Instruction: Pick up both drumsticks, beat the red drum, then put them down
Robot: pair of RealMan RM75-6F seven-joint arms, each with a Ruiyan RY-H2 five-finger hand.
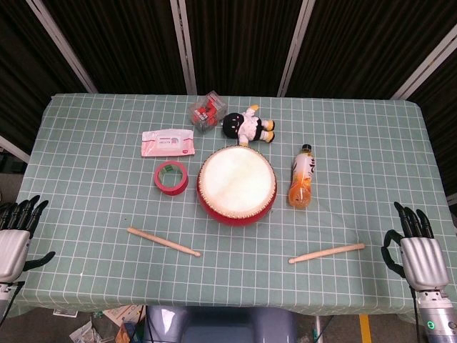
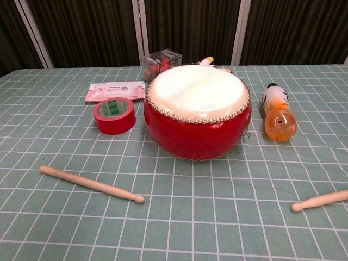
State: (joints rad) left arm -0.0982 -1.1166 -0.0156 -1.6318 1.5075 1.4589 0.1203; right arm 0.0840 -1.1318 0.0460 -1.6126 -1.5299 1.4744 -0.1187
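Drumsticks first: from the head view we see the left drumstick lying flat on the tabletop in front of the red drum, slanting, its small bead tip toward the middle. The right drumstick lies opposite, tip also pointing inward. Our left hand waits at the near left edge, fingers apart and holding nothing; our right hand sits at the near right edge, thumb and index finger curled together, equally empty. Both are well apart from the sticks. Around the drum we spot a red tape roll, a wipes pack, a plush doll and an orange drink bottle.

Over to the chest view: no hands show here. The sticks look like bare wood, so we judge them light, stiff and smooth, liable to roll under a nudge. We'd take each near its thick butt end, leaving the tip free to strike the drumhead.
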